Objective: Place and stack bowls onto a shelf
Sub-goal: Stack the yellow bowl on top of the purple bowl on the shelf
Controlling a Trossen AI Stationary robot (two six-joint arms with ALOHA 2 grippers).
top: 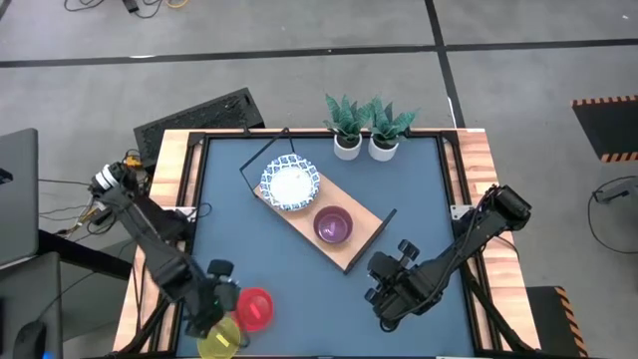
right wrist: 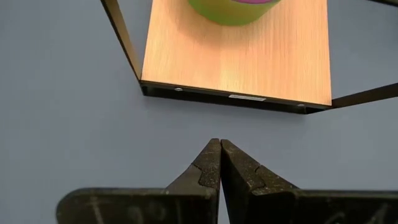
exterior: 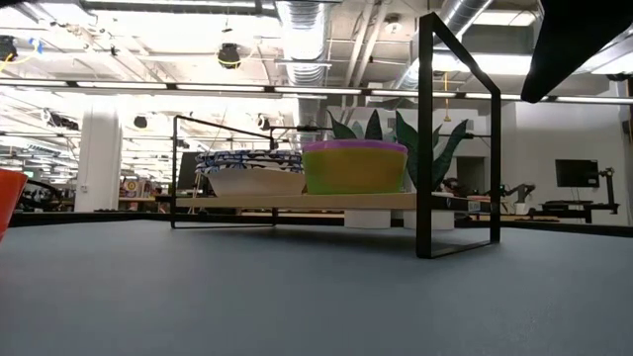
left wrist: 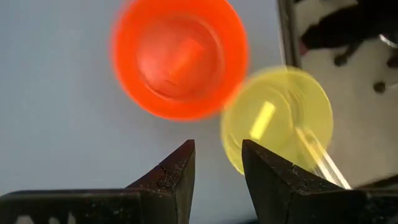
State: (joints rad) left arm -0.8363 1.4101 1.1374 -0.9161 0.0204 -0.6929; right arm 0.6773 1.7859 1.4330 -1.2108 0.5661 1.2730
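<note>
closed right gripper (right wrist: 220, 163), shelf (right wrist: 249, 59), green bowl (right wrist: 231, 11)

Shelf (top: 361, 242) near end bare — black wire frame (exterior: 457, 138) flanks it.

Table (top: 239, 229): dark blue top with a light-wood border.
Shelf (top: 371, 221): a light-wood board in black wire frames, set diagonally on the table, just in front of two potted plants (top: 364, 128).
On the shelf: stacked blue-patterned white bowls (top: 290, 183) at the end nearer the plants; beside them a purple bowl (top: 333, 225) nested in a green one.
On the tabletop: a red bowl (top: 255, 308) and a yellow bowl (top: 219, 341), touching, well apart from the shelf at the table's near edge.
</note>
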